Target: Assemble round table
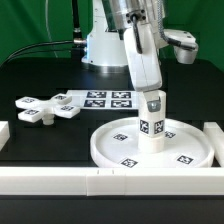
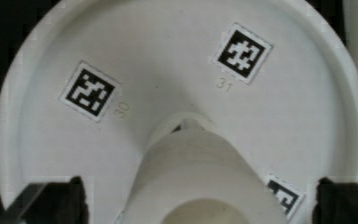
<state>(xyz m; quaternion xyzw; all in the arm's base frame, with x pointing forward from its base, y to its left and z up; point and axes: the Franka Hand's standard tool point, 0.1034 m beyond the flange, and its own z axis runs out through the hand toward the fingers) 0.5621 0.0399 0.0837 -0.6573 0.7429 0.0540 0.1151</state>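
Short cylindrical leg (image 1: 151, 128) upright at the round disc's (image 1: 103, 150) centre, directly under the gripper (image 1: 151, 98), fingers (image 2: 48, 198) flanking its top, clamping unclear, cross-shaped piece (image 1: 45, 108) and marker board (image 1: 105, 98) behind, border rail (image 1: 55, 180) in front.

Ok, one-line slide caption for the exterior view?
Gripper at the top of the upright leg centred on the round disc; cross-shaped piece apart on the exterior view's left.

White disc (image 1: 105, 145), leg (image 1: 152, 130), cross piece (image 1: 40, 108): black-and-white square tags. Black table (image 1: 30, 80).

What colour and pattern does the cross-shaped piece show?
The cross-shaped piece is white with black-and-white square tags; exterior view.
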